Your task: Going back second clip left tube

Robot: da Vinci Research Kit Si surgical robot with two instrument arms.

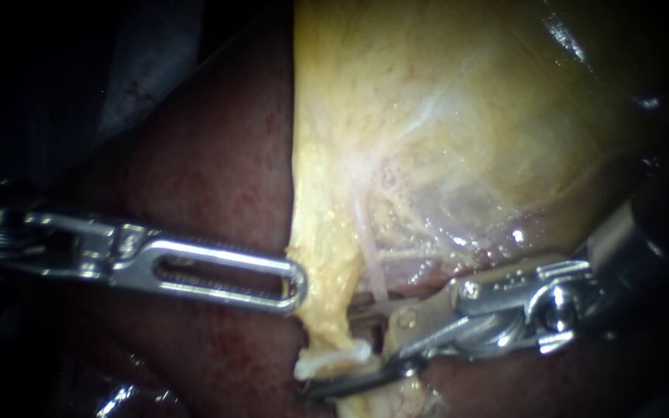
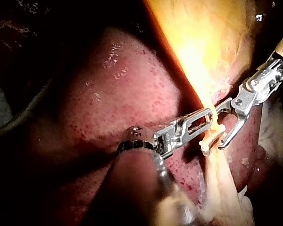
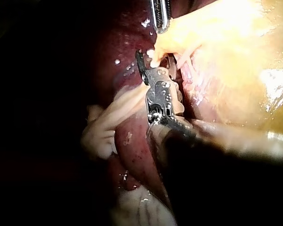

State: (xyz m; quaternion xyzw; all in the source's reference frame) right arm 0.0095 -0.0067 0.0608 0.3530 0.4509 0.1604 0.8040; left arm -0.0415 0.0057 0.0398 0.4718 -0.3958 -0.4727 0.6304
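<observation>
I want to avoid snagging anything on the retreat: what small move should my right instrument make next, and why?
Probably ease the right instrument straight back along its own shaft, holding its jaws open. They stand open around the yellow strand hanging below the gallbladder, so a sideways or closing move could catch it.

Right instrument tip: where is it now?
Endoscope view, lower centre: the right instrument comes in from the right, its tip at the pale strand hanging below the gallbladder, just below and right of the left instrument.
</observation>
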